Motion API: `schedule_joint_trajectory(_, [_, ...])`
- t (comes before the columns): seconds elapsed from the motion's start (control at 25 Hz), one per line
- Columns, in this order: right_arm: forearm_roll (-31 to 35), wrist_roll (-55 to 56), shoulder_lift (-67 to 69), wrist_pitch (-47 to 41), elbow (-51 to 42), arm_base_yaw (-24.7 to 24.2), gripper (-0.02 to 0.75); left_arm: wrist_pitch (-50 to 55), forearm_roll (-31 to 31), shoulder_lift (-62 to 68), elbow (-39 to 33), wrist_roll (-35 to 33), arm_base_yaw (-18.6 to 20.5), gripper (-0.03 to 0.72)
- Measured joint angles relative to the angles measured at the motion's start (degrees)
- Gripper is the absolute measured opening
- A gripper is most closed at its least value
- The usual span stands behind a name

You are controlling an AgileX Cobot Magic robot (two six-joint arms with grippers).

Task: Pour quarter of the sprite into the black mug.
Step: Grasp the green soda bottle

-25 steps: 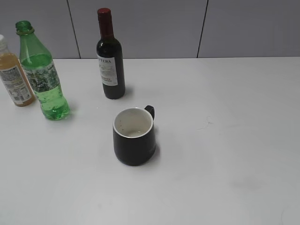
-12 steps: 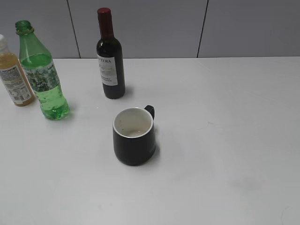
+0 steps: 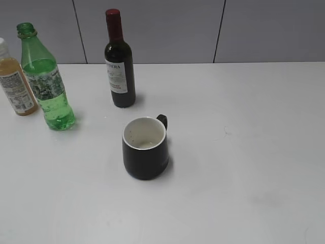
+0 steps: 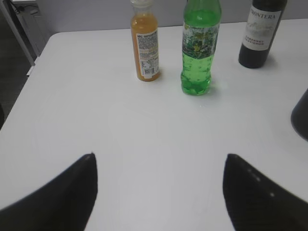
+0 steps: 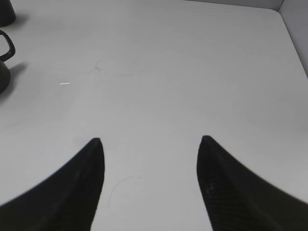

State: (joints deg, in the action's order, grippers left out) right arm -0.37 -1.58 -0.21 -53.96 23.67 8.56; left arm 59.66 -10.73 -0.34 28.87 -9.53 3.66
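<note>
- Well, the sprite (image 3: 44, 76) stands upright near the far left of the white table (image 3: 244, 152), its neck uncapped, with clear fizzy liquid filling roughly the lower two thirds behind a green-and-white label.
- Through my left wrist camera the same sprite (image 4: 199, 45) sits ahead of me and a little right of centre, well apart from my fingers.
- Just beside it, toward the table's left edge, stands an orange drink bottle (image 3: 14, 84) with a white cap; the two are close, and I cannot tell whether they touch.
- To the sprite's other side, nearer the back wall, a dark wine bottle (image 3: 119, 63) with a red top stands upright, clear of both the sprite and the mug.
- The black mug (image 3: 145, 147) sits upright near the middle of the table, in front of the wine bottle, its white inside showing and its small handle turned to the far right.
- My left gripper (image 4: 159, 192) hovers over bare table with its jaws spread wide, nothing between them; the mug's dark edge just shows at the right border of that view.
- My right gripper (image 5: 150, 183) hangs over the bare right part of the table, jaws apart and holding nothing; the mug's handle (image 5: 6, 45) peeks in at the left edge of its view.
- Neither of my arms shows in the exterior view.
</note>
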Motion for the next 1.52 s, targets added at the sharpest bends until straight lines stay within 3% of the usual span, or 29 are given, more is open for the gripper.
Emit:
schedule_joint_trajectory(0.24, [0.0, 0.0, 0.0, 0.0, 0.0, 0.0, 0.465, -3.21, -0.75, 0.0, 0.65, 0.0, 0.0, 0.614])
schedule_joint_trajectory(0.52, [0.0, 0.0, 0.0, 0.0, 0.0, 0.0, 0.465, -16.14, -2.07, 1.74, 0.71, 0.0, 0.0, 0.602])
schedule_joint_trajectory(1.12, [0.0, 0.0, 0.0, 0.0, 0.0, 0.0, 0.465, -41.27, -3.63, 20.47, 0.71, 0.0, 0.0, 0.587])
schedule_joint_trajectory(1.52, [0.0, 0.0, -0.02, 0.0, 0.0, 0.0, 0.465, -48.84, -3.38, 26.96, 0.71, -0.17, 0.0, 0.587])
